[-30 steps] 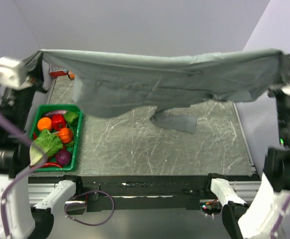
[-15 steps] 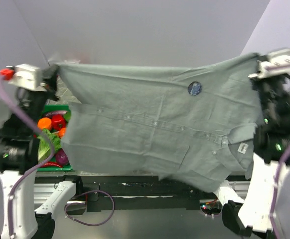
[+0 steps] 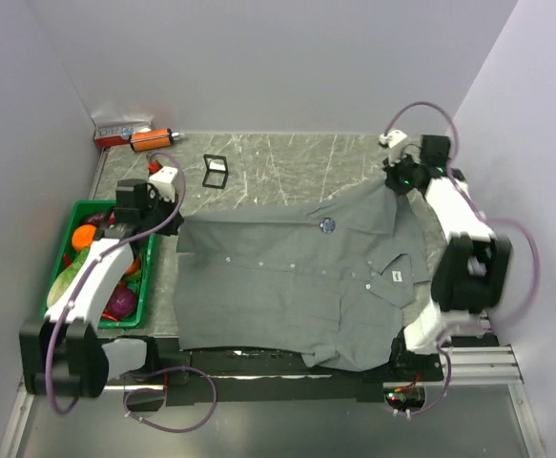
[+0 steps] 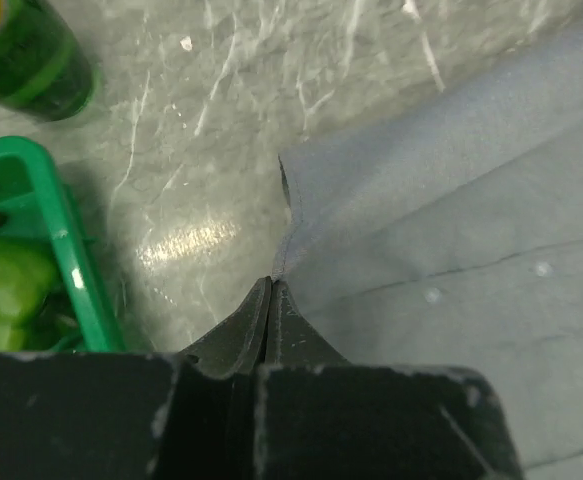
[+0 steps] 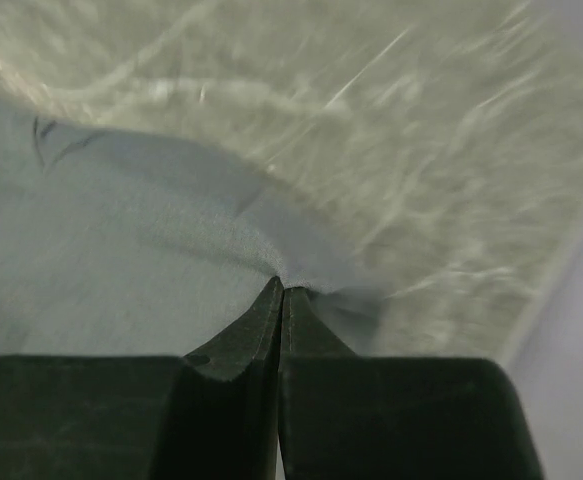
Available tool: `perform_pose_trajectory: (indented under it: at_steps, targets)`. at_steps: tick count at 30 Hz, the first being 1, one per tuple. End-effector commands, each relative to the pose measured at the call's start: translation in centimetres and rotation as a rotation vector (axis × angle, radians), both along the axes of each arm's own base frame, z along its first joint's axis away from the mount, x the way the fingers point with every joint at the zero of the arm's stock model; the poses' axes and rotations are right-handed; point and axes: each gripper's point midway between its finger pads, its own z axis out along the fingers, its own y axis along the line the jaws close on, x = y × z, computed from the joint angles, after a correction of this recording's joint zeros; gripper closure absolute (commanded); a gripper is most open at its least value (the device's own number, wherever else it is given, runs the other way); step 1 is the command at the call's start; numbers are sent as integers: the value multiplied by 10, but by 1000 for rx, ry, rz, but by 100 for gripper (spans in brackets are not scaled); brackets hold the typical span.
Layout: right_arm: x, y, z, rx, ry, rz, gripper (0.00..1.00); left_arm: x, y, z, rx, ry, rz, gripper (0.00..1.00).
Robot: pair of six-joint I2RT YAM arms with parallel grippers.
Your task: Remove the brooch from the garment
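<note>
Both the left end effector [image 4: 271, 284] and the right end effector [image 5: 282, 289] pinch far edges of the soft, limp garment [image 3: 287, 286] being lowered onto the counter [image 3: 287, 157], where the small rigid brooch [image 3: 327, 226] sits near its far edge, probably best gripped by its rim.

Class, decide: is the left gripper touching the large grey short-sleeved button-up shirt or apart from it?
Touching. The left wrist view shows the left gripper closed, its tips pinching the edge of the grey shirt.
</note>
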Motion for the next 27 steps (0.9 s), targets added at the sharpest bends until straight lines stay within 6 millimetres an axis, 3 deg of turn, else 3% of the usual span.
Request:
perform_pose_trajectory:
  at_steps: [1, 2, 3, 4, 5, 6, 7, 8, 10, 11, 12, 13, 14, 16, 17, 19, 20, 21, 22, 23, 24, 25, 26, 27]
  targets:
    - [74, -8, 11, -31, -20, -63, 100, 48, 12, 18, 61, -121, 40, 99]
    - [88, -10, -20, -25, 47, -85, 100, 58, 14, 24, 74, -132, 54, 99]
    - [100, -11, -25, -59, 49, -112, 100, 66, 16, 11, 88, -97, 62, 99]
    - [115, -10, -15, -75, 13, -124, 100, 72, 21, 9, 105, -90, 80, 99]
    - [125, -10, -30, -101, 28, -128, 99, 79, 22, 15, 108, -97, 91, 99]
    - [131, -3, -32, -122, 20, -125, 98, 83, 24, 9, 114, -82, 102, 99]
    - [141, 0, -22, -124, -6, -121, 97, 86, 25, 11, 113, -83, 110, 99]
    - [145, 5, -30, -115, 8, -120, 97, 85, 24, 10, 114, -74, 110, 99]
    - [156, 11, -14, -101, -26, -135, 94, 82, 25, 8, 117, -63, 113, 99]
    - [158, 10, -11, -87, -30, -158, 72, 81, 26, 8, 121, -59, 115, 95]
    - [158, 9, -6, -87, -39, -170, 59, 76, 26, 6, 124, -36, 109, 87]
    - [158, 24, -1, -90, -48, -155, 49, 74, 27, 9, 131, -33, 104, 79]
    - [153, 25, 8, -83, -51, -160, 39, 71, 26, 10, 129, -28, 94, 64]
    - [145, 28, 20, -51, -49, -161, 35, 61, 24, 18, 123, -20, 81, 57]
    - [134, 30, 37, -43, -58, -158, 33, 58, 22, 22, 118, -24, 73, 52]
    - [114, 32, 38, -35, -28, -145, 31, 48, 17, 36, 103, -53, 47, 49]
    - [97, 35, 56, -28, -42, -127, 31, 44, 16, 40, 101, -65, 35, 46]
    - [79, 36, 40, -30, 12, -108, 31, 37, 12, 52, 90, -99, 12, 45]
    - [61, 38, 51, -44, -1, -73, 31, 30, 9, 48, 92, -96, -17, 44]
    - [46, 41, 45, -45, 27, -39, 31, 24, 6, 48, 90, -100, -47, 43]
    - [19, 43, 14, -54, 128, -14, 31, 17, 2, 48, 89, -105, -80, 43]
    - [2, 42, 17, -72, 129, 14, 32, 3, -7, 34, 92, -68, -169, 43]
    - [-16, 49, 6, -64, 176, 70, 33, -4, -9, 26, 96, -45, -206, 44]
    - [-49, 49, -23, -76, 301, 108, 34, -11, -12, 16, 98, -12, -238, 44]
